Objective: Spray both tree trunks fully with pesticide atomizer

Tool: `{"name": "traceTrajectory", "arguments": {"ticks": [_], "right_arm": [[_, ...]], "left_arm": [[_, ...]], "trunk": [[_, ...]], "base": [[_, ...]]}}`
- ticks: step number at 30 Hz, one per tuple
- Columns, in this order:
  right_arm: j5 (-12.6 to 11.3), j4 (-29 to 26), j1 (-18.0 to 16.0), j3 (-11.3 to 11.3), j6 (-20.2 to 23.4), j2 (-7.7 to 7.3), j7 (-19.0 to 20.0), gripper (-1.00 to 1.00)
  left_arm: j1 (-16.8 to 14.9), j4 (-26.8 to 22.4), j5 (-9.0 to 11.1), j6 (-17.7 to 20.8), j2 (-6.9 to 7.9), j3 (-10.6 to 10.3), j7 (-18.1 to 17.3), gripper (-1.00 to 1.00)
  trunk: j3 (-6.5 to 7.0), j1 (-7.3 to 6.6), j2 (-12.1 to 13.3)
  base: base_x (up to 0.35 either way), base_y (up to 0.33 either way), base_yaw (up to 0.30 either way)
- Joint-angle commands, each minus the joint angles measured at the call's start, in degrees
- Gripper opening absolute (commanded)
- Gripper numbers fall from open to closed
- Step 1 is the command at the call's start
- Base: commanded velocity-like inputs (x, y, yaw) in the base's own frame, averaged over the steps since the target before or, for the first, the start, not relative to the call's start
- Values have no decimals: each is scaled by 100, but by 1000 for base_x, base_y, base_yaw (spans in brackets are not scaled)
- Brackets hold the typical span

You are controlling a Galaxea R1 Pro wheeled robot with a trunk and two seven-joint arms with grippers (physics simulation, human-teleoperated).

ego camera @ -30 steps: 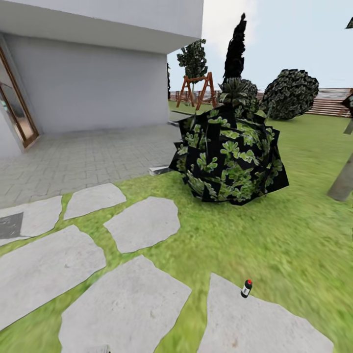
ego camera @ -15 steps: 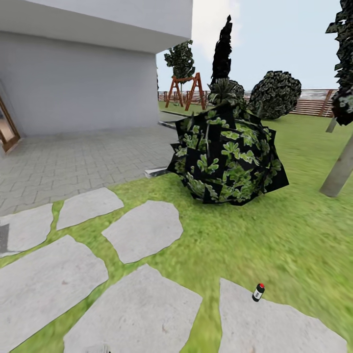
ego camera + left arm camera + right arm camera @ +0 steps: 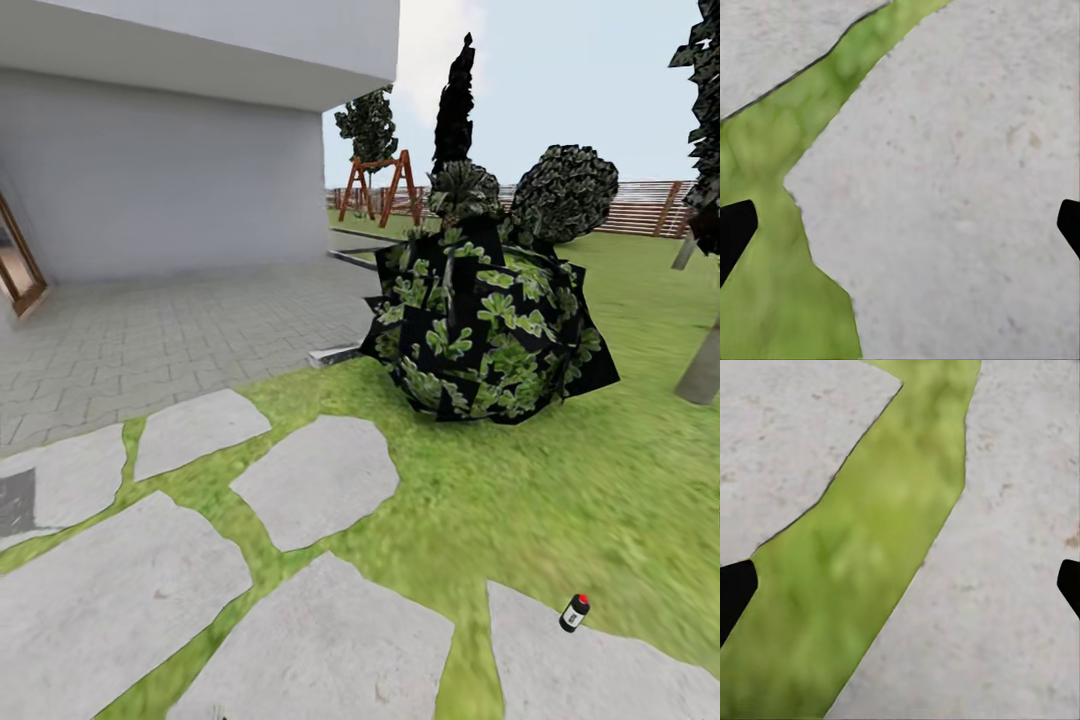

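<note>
The pesticide atomizer [image 3: 574, 612], a small black bottle with a red top, stands on a grey stone slab [image 3: 600, 670] of the floor at the lower right of the head view. A grey tree trunk [image 3: 703, 368] rises from the lawn at the right edge, with dark foliage [image 3: 703, 60] above it. In the left wrist view my left gripper [image 3: 900, 232] is open, its black fingertips [image 3: 735, 234] wide apart over a slab and a grass strip. My right gripper [image 3: 900, 589] is open too, its fingertips [image 3: 735, 591] spread over grass between two slabs.
A big round leafy bush [image 3: 490, 330] sits on the grass ahead. A white house wall [image 3: 170, 180] and paved patio [image 3: 170, 320] lie to the left. A brown slat fence [image 3: 640, 205], an orange swing frame [image 3: 380, 185] and a dark cypress [image 3: 453, 100] stand behind.
The whole head view has shifted, so the camera has moved. The bush now looks larger and further right, and the atomizer sits further right and lower in the picture.
</note>
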Motion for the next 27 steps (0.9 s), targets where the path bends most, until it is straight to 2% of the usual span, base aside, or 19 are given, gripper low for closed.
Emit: {"name": "traceTrajectory", "arguments": {"ticks": [1,17,27], "right_arm": [[0,4,0,-1,0,2,1,100],[0,29,0,-29,5,-2,1,100],[0,37,0,-37,8,-2,1,100]], "left_arm": [[0,-1,0,0,0,0,0,100],[0,2,0,0,0,0,-1,100],[0,2,0,0,-8,-7,-1,100]], "trunk": [[1,0,0],[2,0,0],[2,0,0]], "base": [[127,327,-162],[129,308,-296],[78,91,-299]]}}
